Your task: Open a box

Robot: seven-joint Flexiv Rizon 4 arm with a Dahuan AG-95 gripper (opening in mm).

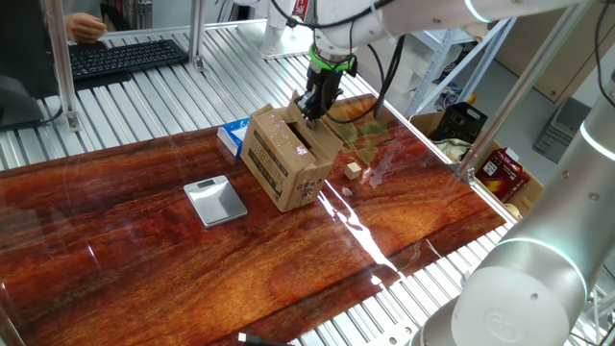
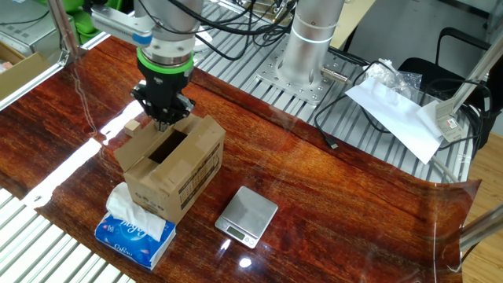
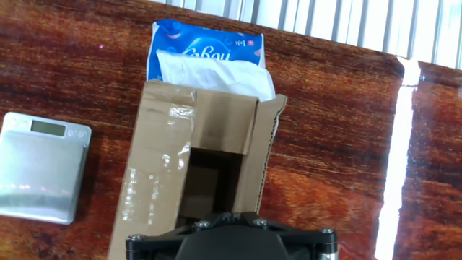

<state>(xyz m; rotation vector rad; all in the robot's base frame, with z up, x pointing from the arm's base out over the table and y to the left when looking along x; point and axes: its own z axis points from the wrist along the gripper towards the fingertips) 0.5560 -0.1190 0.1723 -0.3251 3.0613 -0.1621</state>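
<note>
On glossy wood, corrugated cardboard box [image 2: 174,169] gapes beneath closed end effector [image 2: 163,118].

The single arm reaches in over the table from its silver base column [image 2: 313,35] at the far side in the other fixed view. Its white links slope down to a wrist ringed by a green band [image 2: 164,64], below which the black gripper [image 2: 163,118] hangs, pointing straight down. The two fingers are pressed together with no gap between them, and nothing is clamped there. In one fixed view the same gripper [image 1: 313,109] shows near the far middle of the scene, the green band just above it. In the hand view only the black underside of the hand fills the bottom edge, and the fingertips cannot be made out.
</note>
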